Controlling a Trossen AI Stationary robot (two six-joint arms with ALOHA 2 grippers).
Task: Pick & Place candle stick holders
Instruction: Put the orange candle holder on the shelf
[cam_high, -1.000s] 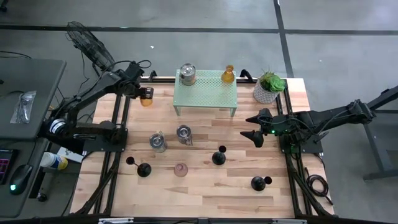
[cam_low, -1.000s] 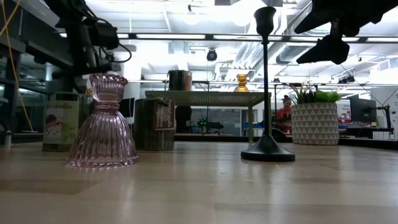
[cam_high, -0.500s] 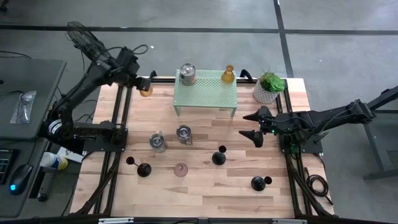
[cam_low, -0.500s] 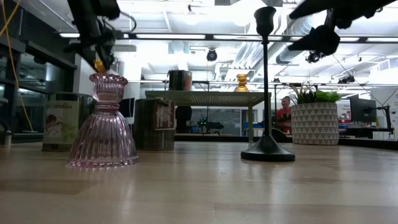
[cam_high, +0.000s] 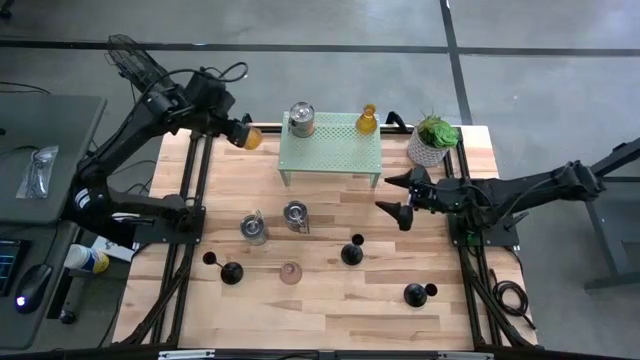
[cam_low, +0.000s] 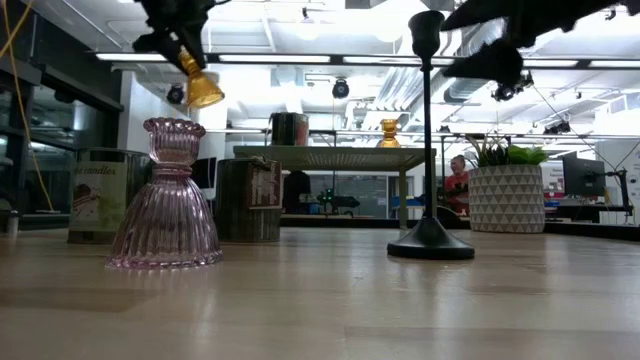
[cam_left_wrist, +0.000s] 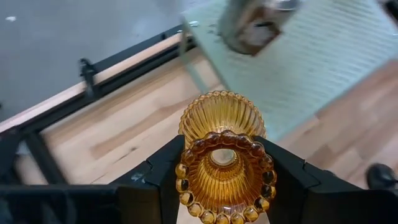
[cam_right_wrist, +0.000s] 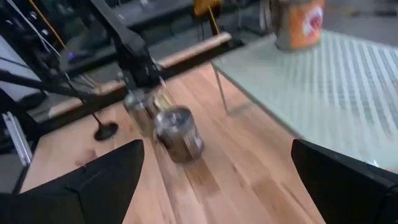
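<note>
My left gripper (cam_high: 238, 131) is shut on an amber glass candle stick holder (cam_left_wrist: 224, 149), held high over the table's far left corner beside the pale green rack (cam_high: 330, 150). My right gripper (cam_high: 398, 202) hovers open right of the table's middle, with nothing between its fingers. A silver cup (cam_high: 301, 119) and a second amber holder (cam_high: 367, 120) stand on the rack. On the table stand two silver cups (cam_high: 254, 228) (cam_high: 296, 215), a pink glass holder (cam_high: 290, 272) and black sticks (cam_high: 352, 252) (cam_high: 416, 293) (cam_high: 231, 272). My left gripper pinches the amber holder between its two fingers (cam_left_wrist: 163, 168), on the two sides of its beaded upper cup (cam_left_wrist: 186, 163). The fingers slant down from the table's left. The holder is lifted clear and tilted, its ribbed base (cam_low: 205, 95) pointing away from the gripper and downward.
A green plant in a white pot (cam_high: 432, 138) stands at the far right, next to the rack. The rack's middle (cam_high: 335, 140) between its two holders is bare. Bare wood lies along the near edge (cam_high: 320, 320).
My left gripper has risen with the amber holder, swung toward the rack and rolled, so the holder now hangs tilted well above the table. My right gripper has edged slightly toward the table's left and tipped a little, still open.
</note>
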